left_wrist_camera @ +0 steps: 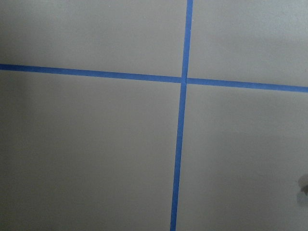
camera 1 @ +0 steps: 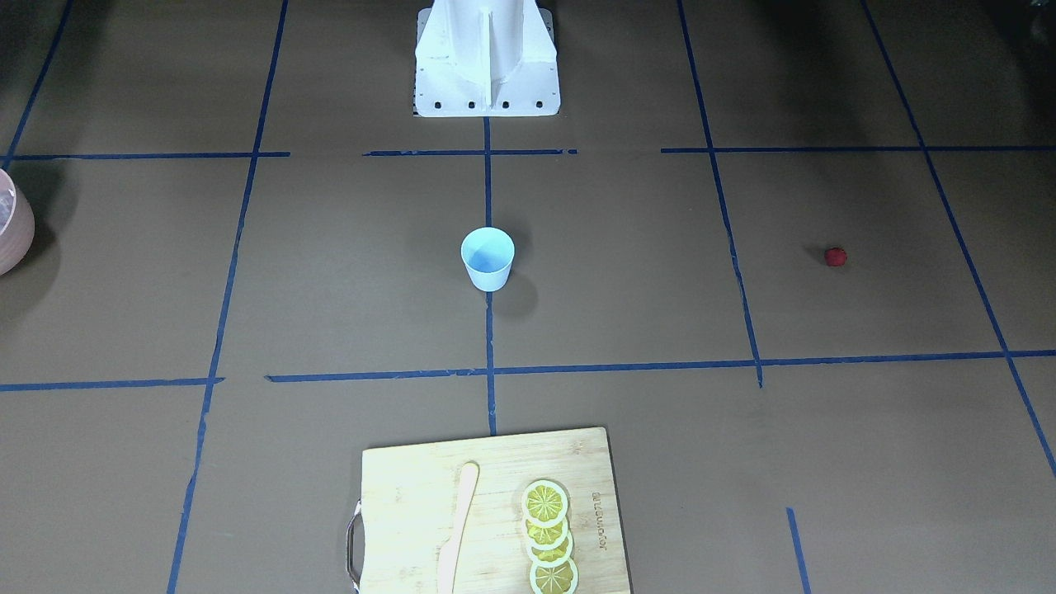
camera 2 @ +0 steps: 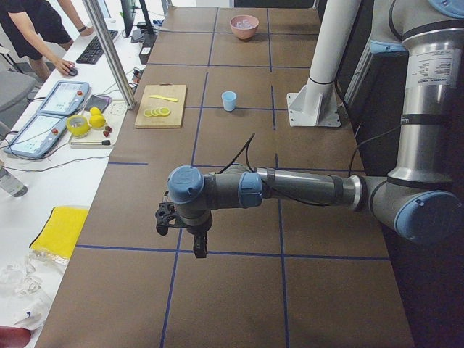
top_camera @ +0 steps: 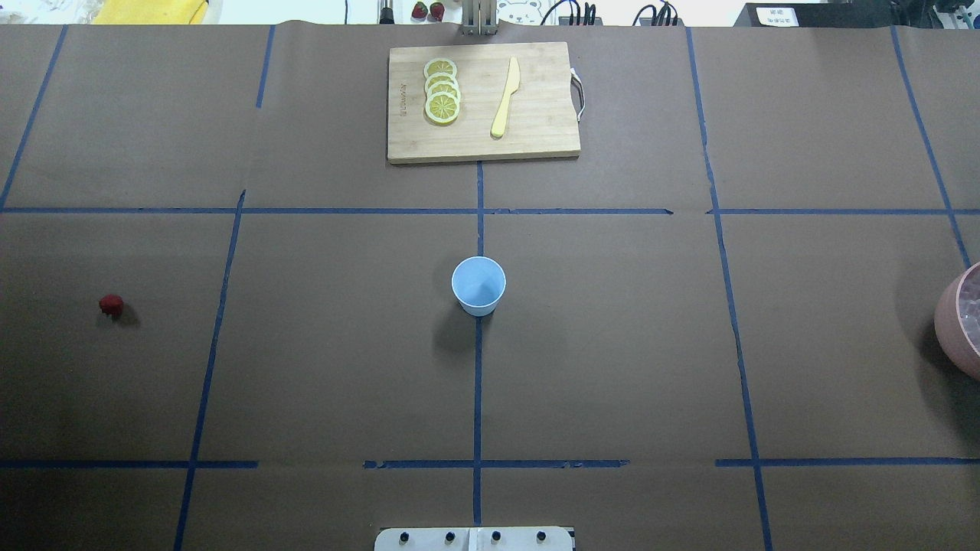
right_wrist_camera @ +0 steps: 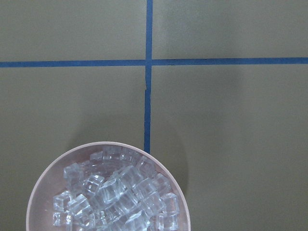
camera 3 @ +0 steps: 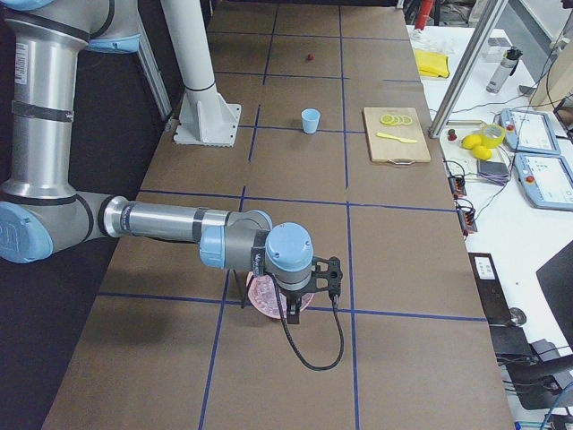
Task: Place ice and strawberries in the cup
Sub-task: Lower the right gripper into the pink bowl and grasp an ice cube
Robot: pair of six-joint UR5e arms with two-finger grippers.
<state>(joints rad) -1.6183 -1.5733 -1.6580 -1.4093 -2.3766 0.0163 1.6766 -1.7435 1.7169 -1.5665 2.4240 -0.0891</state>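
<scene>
The pale blue cup (top_camera: 478, 285) stands upright and empty at the table's middle, on a blue tape line. A small red strawberry (top_camera: 111, 305) lies alone far out on my left side. The ice (right_wrist_camera: 115, 195) is a heap of clear cubes in a pinkish bowl (top_camera: 957, 321) at the table's right edge. My right gripper (camera 3: 291, 313) hangs above that bowl, and my left gripper (camera 2: 199, 250) hovers over bare table at the left end. Both grippers show only in the side views, so I cannot tell whether they are open or shut.
A wooden cutting board (top_camera: 482, 103) with lemon slices (top_camera: 442, 90) and a pale knife (top_camera: 505, 98) lies at the far edge, beyond the cup. The white robot base (camera 1: 487, 62) stands at the near edge. A person (camera 2: 40, 32) works at a desk beside the table.
</scene>
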